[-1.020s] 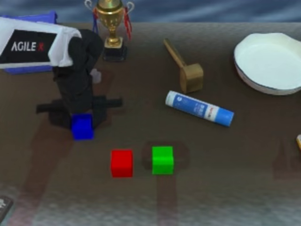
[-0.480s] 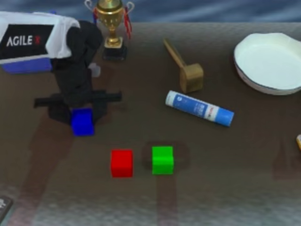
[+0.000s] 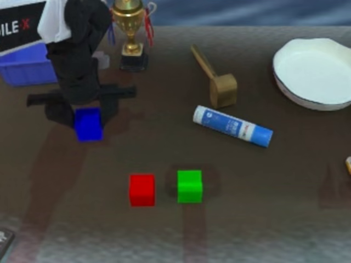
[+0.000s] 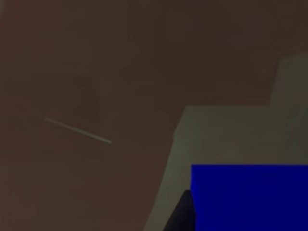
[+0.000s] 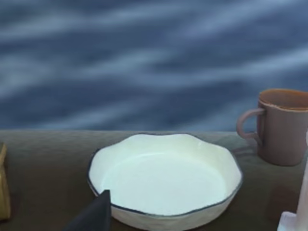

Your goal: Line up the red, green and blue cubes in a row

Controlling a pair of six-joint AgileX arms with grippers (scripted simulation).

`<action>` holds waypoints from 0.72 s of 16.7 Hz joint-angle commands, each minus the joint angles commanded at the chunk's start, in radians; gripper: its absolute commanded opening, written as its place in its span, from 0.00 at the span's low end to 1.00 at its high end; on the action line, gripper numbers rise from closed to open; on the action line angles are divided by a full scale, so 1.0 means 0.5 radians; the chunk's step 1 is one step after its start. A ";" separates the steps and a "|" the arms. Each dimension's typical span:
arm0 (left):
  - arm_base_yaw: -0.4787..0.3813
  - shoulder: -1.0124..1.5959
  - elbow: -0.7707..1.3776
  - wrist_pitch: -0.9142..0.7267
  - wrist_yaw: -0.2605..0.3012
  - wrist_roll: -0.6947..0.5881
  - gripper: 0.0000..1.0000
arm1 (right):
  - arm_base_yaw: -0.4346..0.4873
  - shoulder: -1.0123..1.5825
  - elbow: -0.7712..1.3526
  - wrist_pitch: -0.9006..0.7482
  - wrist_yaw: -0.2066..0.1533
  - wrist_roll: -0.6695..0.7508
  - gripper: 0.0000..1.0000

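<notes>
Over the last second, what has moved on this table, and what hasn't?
The left claw has carried the blue cube toward the far left of the table, away from the red cube and green cube, and it is still shut on it. The blue bin shows more now that the arm has swung aside. The red and green cubes, glue stick, mallet, trophy and white dish stayed put.

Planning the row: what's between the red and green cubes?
Nothing: the top view shows bare table between the red cube and the green cube.
</notes>
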 joint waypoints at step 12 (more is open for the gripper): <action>-0.805 0.531 0.973 -0.470 -0.003 -0.670 0.00 | 0.000 0.000 0.000 0.000 0.000 0.000 1.00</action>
